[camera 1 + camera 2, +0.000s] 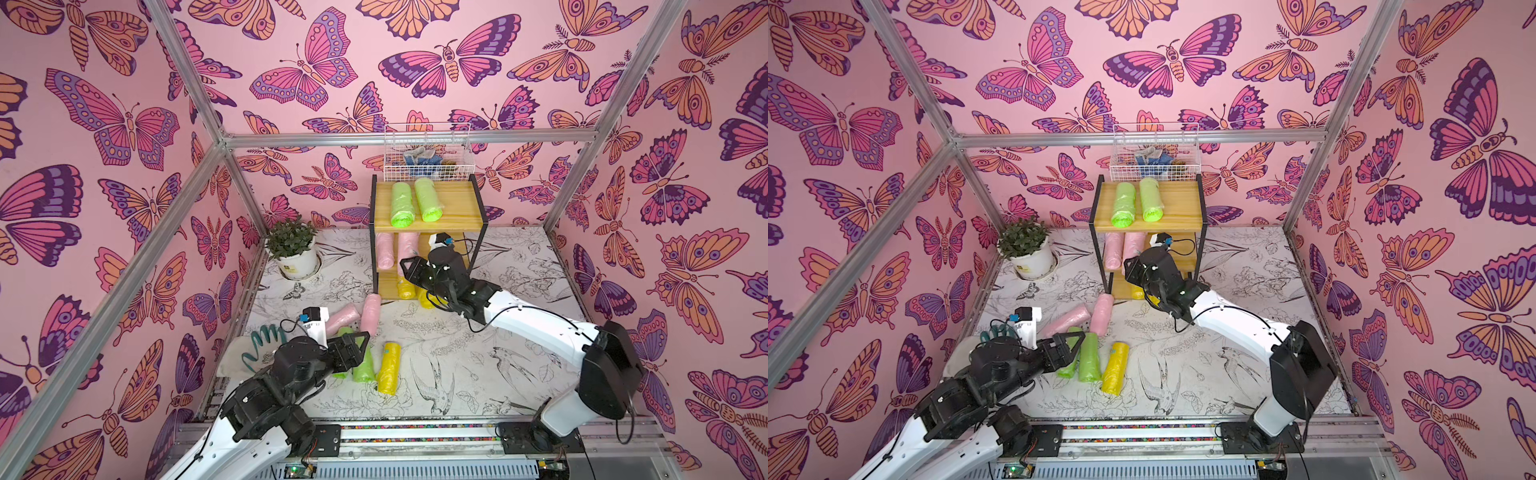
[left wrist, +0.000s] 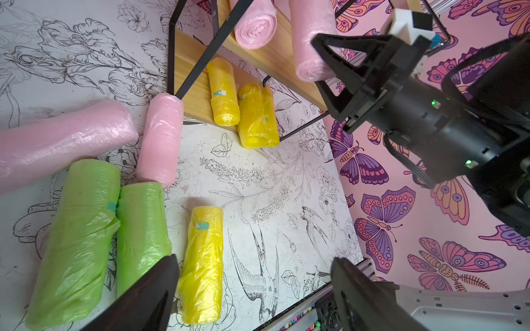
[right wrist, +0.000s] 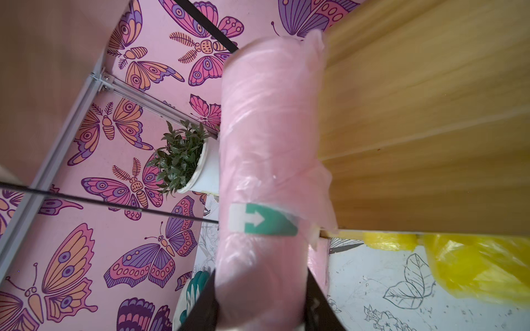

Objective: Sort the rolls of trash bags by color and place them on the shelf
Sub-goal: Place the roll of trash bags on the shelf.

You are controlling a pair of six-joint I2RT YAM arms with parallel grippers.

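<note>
- Rail (image 1: 415, 432) at near edge carries both arm bases, with a coloured-dot strip along it.
- left gripper (image 1: 359, 338): fingers apart, nothing between them, hovering over two green rolls (image 2: 80, 235) lying near left on table (image 1: 478, 353).
- yellow roll (image 2: 203, 263) just right of them, with teal tag (image 2: 202, 225), print unreadable.
- two pink rolls (image 2: 160, 140) lie farther back; one touches shelf (image 1: 453, 199) at its near-left corner.
- right gripper (image 3: 259, 289): fingers clamped on held pink roll (image 3: 266, 129), which bears teal sticker (image 3: 263, 219) with white arrow. Roll is at middle tier, right of another pink roll (image 1: 384, 251).
- Top tier: two more green rolls (image 1: 402, 205). Bottom tier: yellow rolls (image 2: 223, 91).
- Table cover is white with black line drawings of flowers, birds, leaves.
- walls (image 1: 104, 124) are pink with butterfly print, inside aluminium frame (image 1: 407, 138).
- potted plant (image 1: 291, 249) sits far left; pot print too small to read.
- wire basket (image 1: 428, 160) hangs behind shelf top.
</note>
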